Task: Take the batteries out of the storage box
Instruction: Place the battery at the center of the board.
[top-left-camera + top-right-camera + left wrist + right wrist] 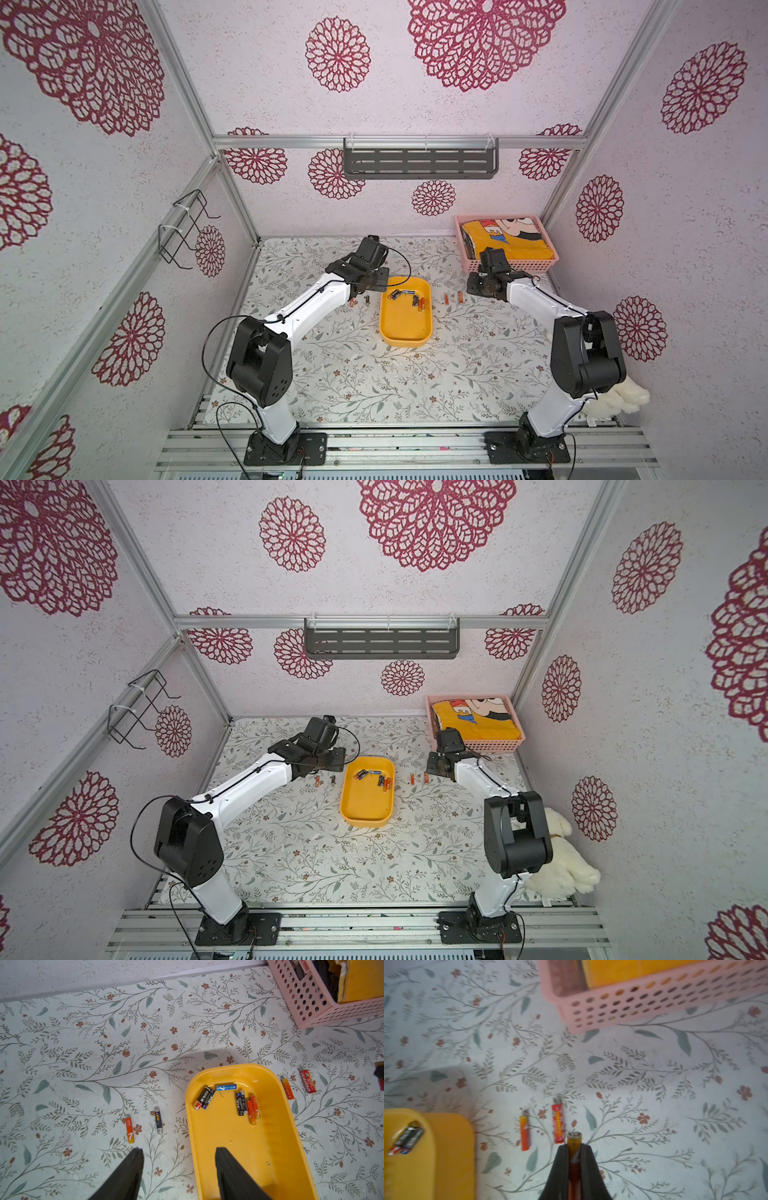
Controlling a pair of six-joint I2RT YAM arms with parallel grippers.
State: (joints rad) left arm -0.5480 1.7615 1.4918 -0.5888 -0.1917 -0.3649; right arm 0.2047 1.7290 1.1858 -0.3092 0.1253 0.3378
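Right gripper [574,1148] pinches an orange battery [574,1139] lengthwise between closed jaws, at two o'clock of the storage box [405,328]. Left gripper [179,1152] gapes empty astride its eleven o'clock rim; other batteries [242,1103] lie in its twelve o'clock end

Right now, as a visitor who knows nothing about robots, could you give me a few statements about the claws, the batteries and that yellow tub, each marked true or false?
1. The right claw is shut on a slim orange battery. True.
2. The shallow yellow plastic tub is empty. False: a small blue battery and others lie in it.
3. The left claw grips a battery. False: it is open, with nothing between its fingers.
4. A second orange battery and a black battery lie on the floral-patterned table, outside the tub. True.
5. The pink perforated plastic basket stands inside the tub. False: it stands apart and holds yellow cloth.
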